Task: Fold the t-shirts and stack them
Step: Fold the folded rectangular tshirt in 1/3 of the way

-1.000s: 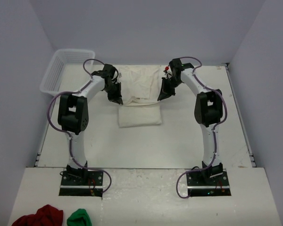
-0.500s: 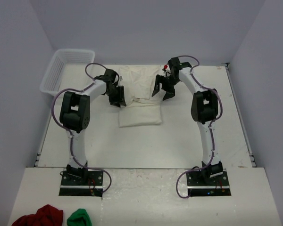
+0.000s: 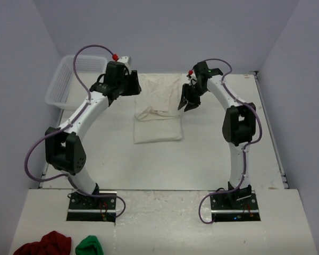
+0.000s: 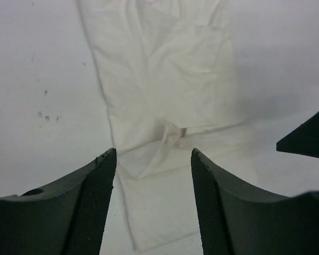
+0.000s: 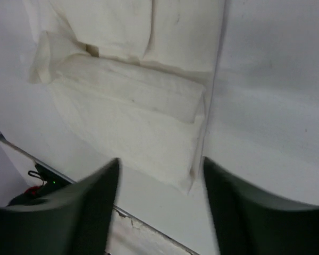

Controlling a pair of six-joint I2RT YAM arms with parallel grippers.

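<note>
Two off-white t-shirts lie on the table. One is folded into a neat rectangle (image 3: 157, 132). The other (image 3: 158, 95) lies loosely folded just behind it, its near edge overlapping the rectangle. My left gripper (image 3: 131, 85) hangs open above the loose shirt's left side and holds nothing. In the left wrist view the loose shirt (image 4: 165, 74) and the folded one (image 4: 162, 212) lie below the open gripper (image 4: 152, 155). My right gripper (image 3: 187, 101) is open at the loose shirt's right edge. The right wrist view shows the folded shirt (image 5: 133, 125) beyond the open, empty gripper (image 5: 160, 162).
A white plastic basket (image 3: 69, 78) stands at the far left corner of the table. A dark red cloth bundle (image 3: 43, 244) and a small green one (image 3: 89, 247) lie on the near ledge at the left. Grey walls close the table in.
Both grippers have opened and let go of the loose shirt. The left arm has lifted up. The right gripper has drawn slightly back.
</note>
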